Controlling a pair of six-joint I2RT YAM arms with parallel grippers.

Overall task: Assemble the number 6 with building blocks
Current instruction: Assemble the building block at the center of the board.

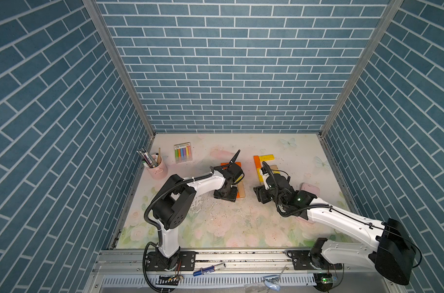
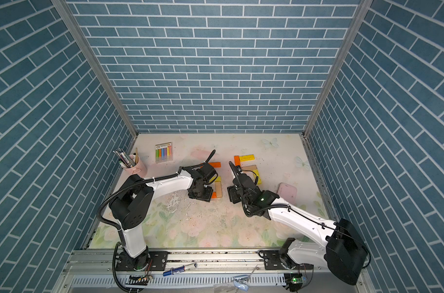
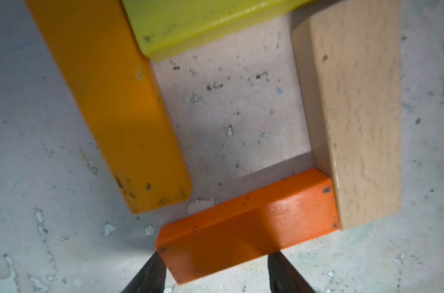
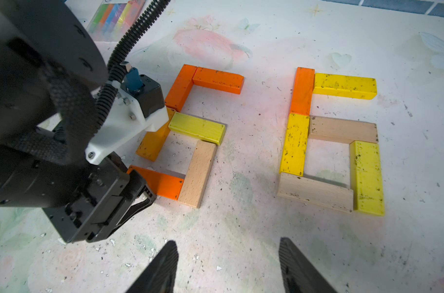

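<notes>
Left claw (image 3: 216, 255) straddles one end of the orange bar (image 3: 254, 223), grip unclear; right claw (image 4: 228, 241) hangs spread, empty.

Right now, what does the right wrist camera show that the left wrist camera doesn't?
Only the right wrist view shows the finished six of yellow, tan and orange blocks, the chalk pack, and the right claw, open and empty. Only the left wrist view gives a close look at the left claw with its tips straddling the orange block's end. Both show that orange block, the tan block touching it, plus the yellow block and the amber block.
</notes>
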